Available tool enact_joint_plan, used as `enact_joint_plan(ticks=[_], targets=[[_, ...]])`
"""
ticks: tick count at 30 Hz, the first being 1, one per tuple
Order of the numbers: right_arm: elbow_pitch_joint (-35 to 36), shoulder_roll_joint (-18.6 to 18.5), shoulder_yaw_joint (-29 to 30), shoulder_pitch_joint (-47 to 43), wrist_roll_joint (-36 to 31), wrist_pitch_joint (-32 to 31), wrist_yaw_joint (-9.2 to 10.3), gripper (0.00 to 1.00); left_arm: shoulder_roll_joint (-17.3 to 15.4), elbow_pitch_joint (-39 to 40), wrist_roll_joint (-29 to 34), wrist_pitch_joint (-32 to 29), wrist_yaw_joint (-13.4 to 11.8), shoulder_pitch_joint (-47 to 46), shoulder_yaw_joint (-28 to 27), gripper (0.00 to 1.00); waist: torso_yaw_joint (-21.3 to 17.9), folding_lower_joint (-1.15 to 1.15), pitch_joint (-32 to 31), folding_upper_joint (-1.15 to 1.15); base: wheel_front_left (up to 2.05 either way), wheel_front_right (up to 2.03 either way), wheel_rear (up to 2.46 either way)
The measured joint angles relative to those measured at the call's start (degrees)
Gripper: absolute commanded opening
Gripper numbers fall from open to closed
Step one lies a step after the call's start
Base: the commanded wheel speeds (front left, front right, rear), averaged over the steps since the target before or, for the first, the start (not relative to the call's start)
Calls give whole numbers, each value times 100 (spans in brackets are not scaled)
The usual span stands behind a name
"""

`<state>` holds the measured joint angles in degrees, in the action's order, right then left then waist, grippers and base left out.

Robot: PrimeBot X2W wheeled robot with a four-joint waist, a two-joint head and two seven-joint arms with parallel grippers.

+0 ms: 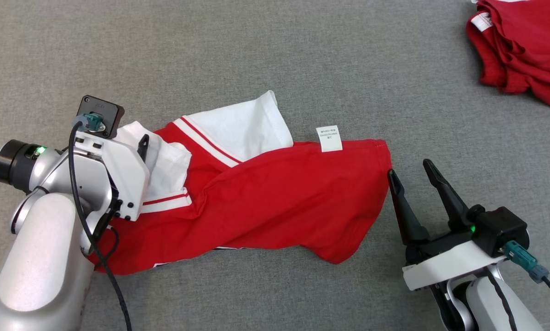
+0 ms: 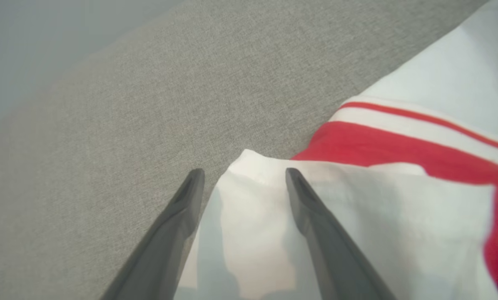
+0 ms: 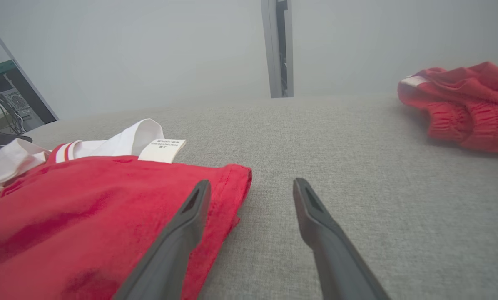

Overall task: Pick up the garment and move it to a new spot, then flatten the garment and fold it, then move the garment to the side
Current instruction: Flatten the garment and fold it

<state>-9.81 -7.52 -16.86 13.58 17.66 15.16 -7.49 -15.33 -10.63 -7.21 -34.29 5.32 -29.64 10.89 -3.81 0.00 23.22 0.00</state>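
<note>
Red knit garment with white sleeves and red-striped white trim [image 1: 279,202]: lies crumpled and twisted across the middle of the grey woven surface [image 1: 275,55], long axis left to right. Not flat, no fold made. One white sleeve [image 1: 252,124] is flipped toward the far side; a second white sleeve [image 2: 253,200] is bunched at the left end. A small white care label [image 1: 329,138] sticks out past the far edge, right of centre.

Left gripper [image 2: 245,173]: jaws spread wide, holding nothing. It hangs over the bunched left sleeve, the sleeve's corner lying between the two fingers; whether the tips touch the cloth, I cannot tell.

Right gripper [image 1: 409,168]: jaws also wide apart, empty. Its left finger sits at the red hem corner at the garment's right end, its right finger over bare grey surface.

A separate heap of red cloth [image 1: 523,50] lies at the far right, well apart.

Judgement: this reads as the take-hold step, either to lift the garment or to pull it flat; folding is not begun. The next move calls for both grippers to drop onto their ends and pinch a single layer, then draw apart to take out the twist. The right gripper likely needs a small shift left to straddle the hem.
</note>
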Motion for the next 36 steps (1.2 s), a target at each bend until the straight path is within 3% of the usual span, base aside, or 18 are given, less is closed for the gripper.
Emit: enact_joint_plan(ticks=[15, 16, 17, 18, 25, 29, 36], targets=[[11, -24, 10, 9, 12, 0, -1, 100, -171, -432, -63, -27, -29, -173, -3, 100, -274, 0, 127, 0, 0, 0, 0], [11, -23, 12, 11, 11, 0, -1, 100, -179, -466, -62, -20, -29, -196, 8, 84, -277, 0, 136, 0, 0, 0, 0], [11, -19, 9, 14, 11, 0, -1, 100, -178, -489, -62, -9, -29, -219, 19, 37, -278, 0, 140, 0, 0, 0, 0], [10, -18, 8, 19, 11, 0, -1, 100, -176, -510, -62, 4, -27, -240, 29, 0, -277, 0, 141, 0, 0, 0, 0], [3, -26, 23, 33, 2, 0, -1, 100, -174, -536, -210, 94, 0, -225, 49, 0, -217, 0, 123, 0, 0, 0, 0], [-31, -51, -31, 135, 47, 0, -1, 100, -131, -259, -322, 586, -35, -88, -42, 0, -139, 0, 115, 0, 0, 0, 0], [-535, -338, -692, 498, 1094, -1, -1, 100, -58, 127, -510, 1241, -69, 225, -183, 0, -9, 0, 61, 0, 0, 0, 0]])
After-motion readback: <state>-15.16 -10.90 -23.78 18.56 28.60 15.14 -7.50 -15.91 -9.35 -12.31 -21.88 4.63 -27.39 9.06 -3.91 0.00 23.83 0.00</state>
